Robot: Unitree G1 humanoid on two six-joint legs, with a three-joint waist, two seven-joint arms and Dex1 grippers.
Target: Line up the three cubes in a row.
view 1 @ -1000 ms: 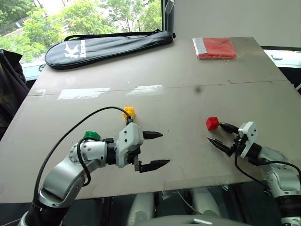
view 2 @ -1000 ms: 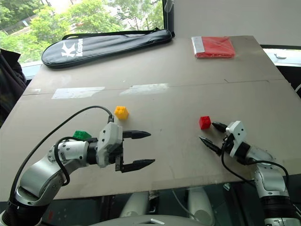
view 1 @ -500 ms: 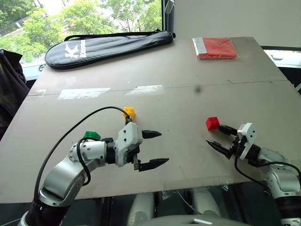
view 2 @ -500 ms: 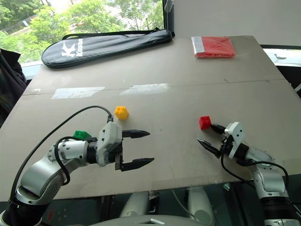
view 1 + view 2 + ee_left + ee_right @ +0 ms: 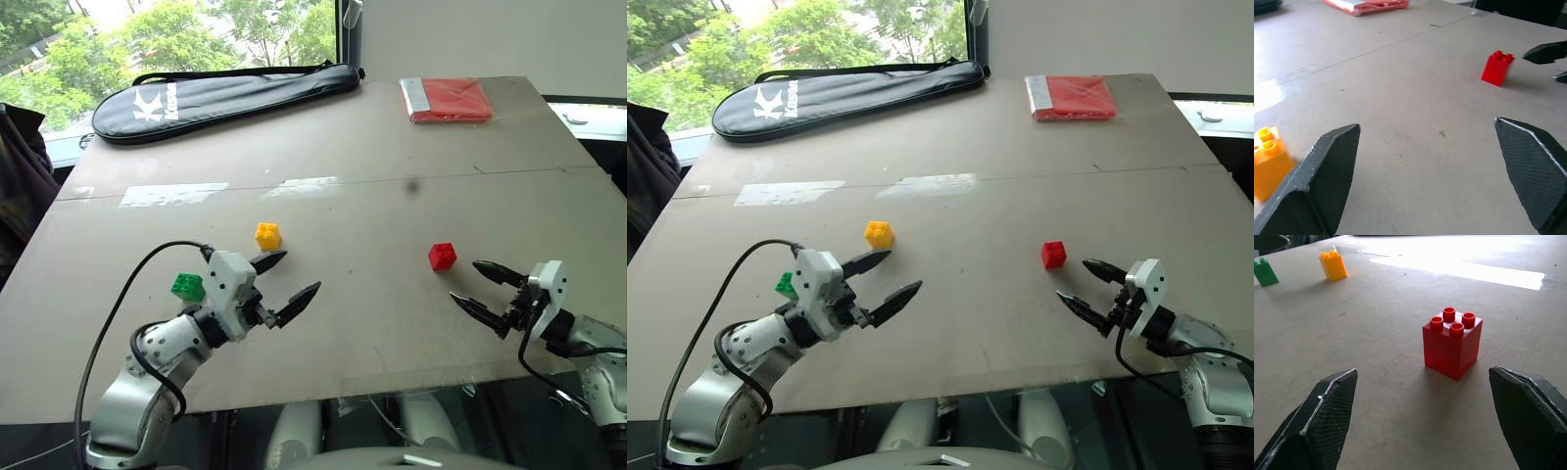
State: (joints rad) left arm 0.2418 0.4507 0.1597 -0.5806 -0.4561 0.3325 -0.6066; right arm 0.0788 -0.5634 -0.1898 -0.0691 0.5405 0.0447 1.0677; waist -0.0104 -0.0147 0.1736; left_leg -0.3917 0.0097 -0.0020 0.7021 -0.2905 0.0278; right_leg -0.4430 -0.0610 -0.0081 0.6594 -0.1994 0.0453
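Three studded cubes stand apart on the brown table. The yellow cube [image 5: 267,235] is left of centre, the green cube [image 5: 187,286] sits nearer the front left, and the red cube [image 5: 442,256] is on the right. My left gripper [image 5: 285,281] is open and empty, just right of the green cube and in front of the yellow one, pointing right. My right gripper [image 5: 480,288] is open and empty, a short way in front and to the right of the red cube [image 5: 1452,342], pointing at it.
A black racket bag [image 5: 225,94] lies along the far left edge of the table. A flat red packet [image 5: 448,99] rests at the far right. A dark garment [image 5: 22,176] hangs off the left side. The table's front edge [image 5: 323,392] runs just below both grippers.
My left arm has swung left and turned, uncovering the green cube; its gripper now angles toward the yellow cube. My right gripper has drawn back and to the right, away from the red cube.
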